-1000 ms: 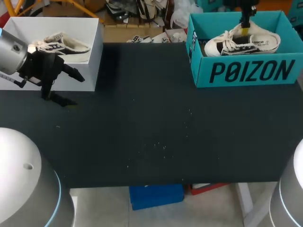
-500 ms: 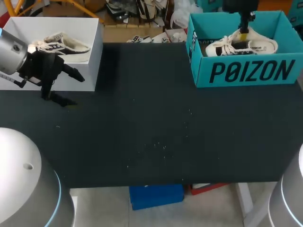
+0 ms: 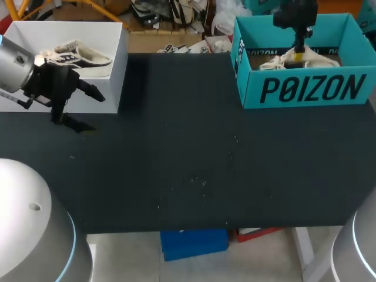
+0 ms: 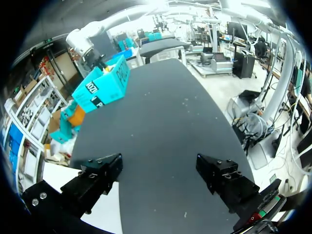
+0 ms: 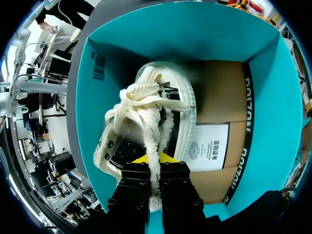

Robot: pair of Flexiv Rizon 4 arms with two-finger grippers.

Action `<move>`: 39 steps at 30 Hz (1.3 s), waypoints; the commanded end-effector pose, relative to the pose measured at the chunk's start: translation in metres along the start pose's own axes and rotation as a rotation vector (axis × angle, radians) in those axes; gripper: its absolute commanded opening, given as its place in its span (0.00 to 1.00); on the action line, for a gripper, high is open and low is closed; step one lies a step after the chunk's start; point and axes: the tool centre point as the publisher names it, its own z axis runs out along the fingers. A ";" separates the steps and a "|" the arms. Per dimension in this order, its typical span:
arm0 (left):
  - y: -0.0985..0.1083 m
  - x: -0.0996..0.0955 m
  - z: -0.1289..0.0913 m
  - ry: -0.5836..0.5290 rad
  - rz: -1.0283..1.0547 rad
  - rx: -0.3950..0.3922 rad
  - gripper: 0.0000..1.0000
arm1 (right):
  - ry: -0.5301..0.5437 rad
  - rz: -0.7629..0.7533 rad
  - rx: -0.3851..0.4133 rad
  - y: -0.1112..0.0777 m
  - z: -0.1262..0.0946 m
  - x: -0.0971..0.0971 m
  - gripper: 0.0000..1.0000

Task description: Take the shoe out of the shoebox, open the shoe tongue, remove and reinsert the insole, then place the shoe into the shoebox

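On the dark table (image 3: 176,164), the shoe (image 5: 141,112) lies inside the teal shoebox (image 3: 305,88), with my right gripper (image 5: 155,163) clamped shut on its tongue. I judge it light and floppy, so the tongue's base should hold surer than loose laces.

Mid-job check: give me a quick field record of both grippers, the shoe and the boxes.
right gripper: shut on the tongue of the shoe, down inside the teal shoebox
shoe: inside the teal shoebox, mostly below its rim, laces bunched above the fingers
left gripper: open, holding nothing, beside the white box
white box: holds a second shoe
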 end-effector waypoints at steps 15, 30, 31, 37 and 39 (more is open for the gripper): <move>0.001 0.001 0.001 -0.004 0.002 0.000 1.00 | 0.051 0.041 0.054 0.000 0.015 -0.013 0.52; 0.001 0.001 0.001 -0.004 0.002 0.000 1.00 | -0.177 0.141 0.194 -0.009 -0.037 0.009 0.53; 0.001 0.001 0.001 -0.004 0.002 0.000 1.00 | -0.198 0.147 0.192 -0.007 -0.042 0.013 0.62; 0.001 0.001 0.001 -0.004 0.002 0.000 1.00 | -0.351 0.209 0.095 0.011 -0.068 0.042 0.98; 0.001 0.001 0.001 -0.004 0.002 0.000 1.00 | -0.393 0.222 0.073 0.019 -0.074 0.050 1.00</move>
